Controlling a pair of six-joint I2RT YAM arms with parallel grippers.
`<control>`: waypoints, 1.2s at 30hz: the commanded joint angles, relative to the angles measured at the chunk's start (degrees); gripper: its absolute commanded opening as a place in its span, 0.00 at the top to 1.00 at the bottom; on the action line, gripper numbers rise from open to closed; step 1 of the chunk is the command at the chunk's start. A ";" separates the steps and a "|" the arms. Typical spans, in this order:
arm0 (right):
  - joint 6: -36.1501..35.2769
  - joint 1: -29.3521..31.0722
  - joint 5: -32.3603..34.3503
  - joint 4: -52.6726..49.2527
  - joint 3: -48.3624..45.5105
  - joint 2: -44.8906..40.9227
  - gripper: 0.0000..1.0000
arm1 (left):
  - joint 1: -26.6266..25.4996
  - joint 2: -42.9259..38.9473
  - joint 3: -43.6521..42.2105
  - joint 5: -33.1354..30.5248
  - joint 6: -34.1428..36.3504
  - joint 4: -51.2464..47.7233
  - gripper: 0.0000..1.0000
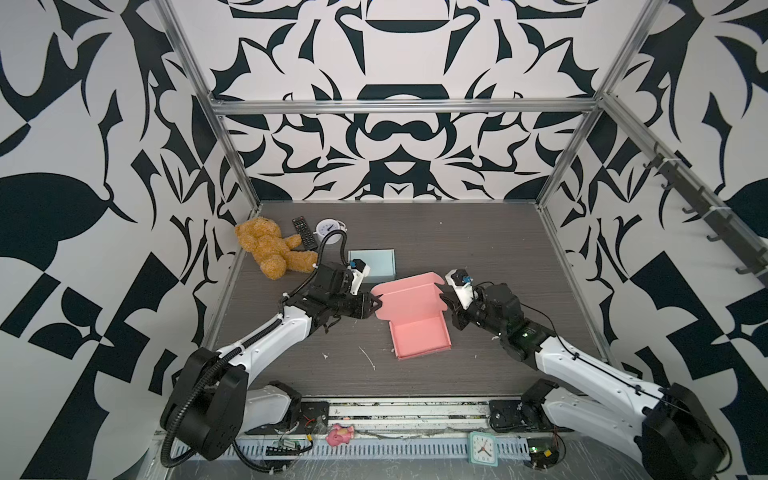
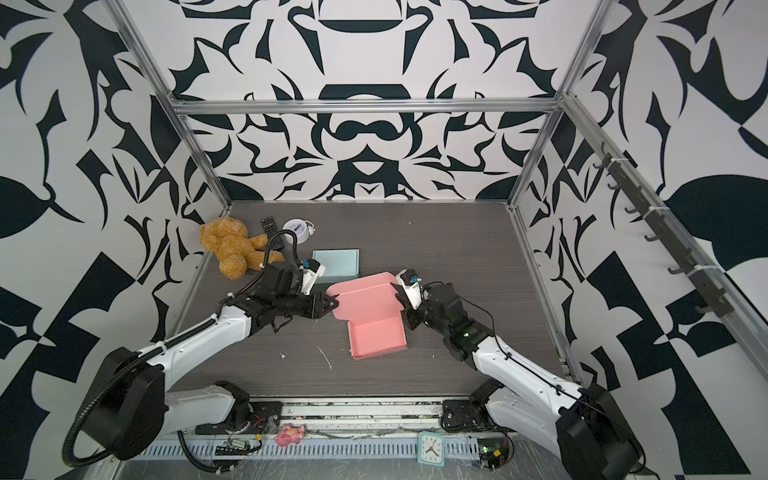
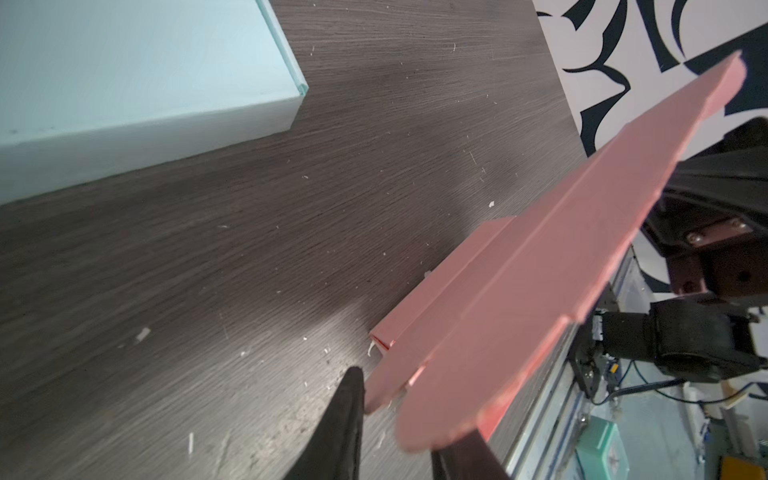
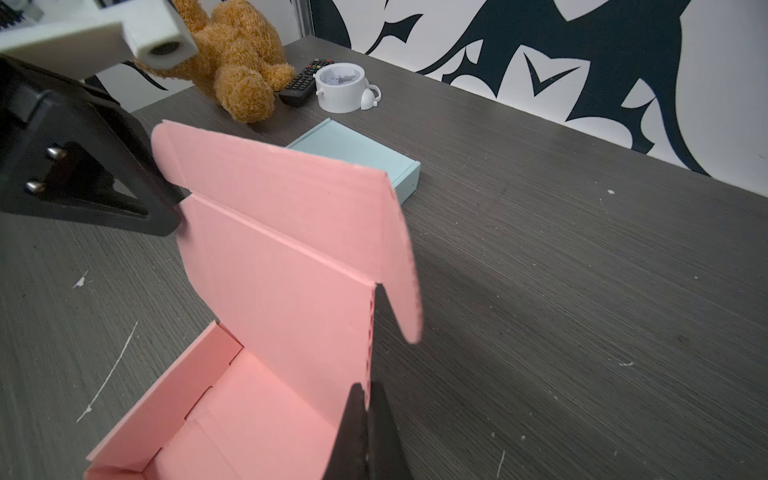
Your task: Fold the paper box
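The pink box [image 1: 419, 336] sits near the middle of the desk [image 1: 519, 291], its tray formed and open toward the front edge, its lid [image 1: 409, 297] standing up behind. The right gripper [image 4: 368, 390] is pinched tight on the lid's right edge, probably to hold it upright. The left gripper [image 1: 376, 305] brackets the lid's left ear flap [image 3: 436, 415] with 2 fingers [image 3: 340, 419] partly apart; whether they grip it I cannot tell. Further back lies a blue box [image 1: 374, 266], and a teddy bear [image 1: 270, 249] by the far left corner
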 commanded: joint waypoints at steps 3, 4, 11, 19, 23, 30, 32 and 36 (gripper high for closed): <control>1.16 0.01 0.67 0.51 0.82 -0.10 1.00 | -0.55 0.15 -0.73 0.71 0.13 0.33 0.78; 1.27 0.05 0.77 0.28 0.83 -0.06 1.00 | -0.70 0.08 -0.71 0.65 0.06 0.29 0.79; 1.39 0.05 0.88 -0.79 1.52 0.43 1.00 | -1.53 0.50 0.24 -0.45 0.51 -1.14 0.85; 1.19 0.07 1.66 -2.17 1.96 0.07 1.00 | -1.85 -1.01 0.34 -1.65 0.65 -1.87 0.89; 1.42 0.06 1.61 -2.81 2.55 -0.28 1.00 | -2.27 -1.82 1.13 -2.88 0.73 -2.68 0.90; 5.02 0.08 2.39 -4.37 3.79 0.15 1.00 | -2.33 -2.11 3.54 -5.70 0.73 -3.16 0.93; 6.77 0.07 3.15 -4.51 4.03 0.24 1.00 | -2.35 -1.73 4.49 -6.88 0.83 -3.05 0.93; 10.42 0.08 4.25 -5.01 5.14 0.98 1.00 | -2.33 -0.43 6.22 -8.54 1.09 -2.07 0.93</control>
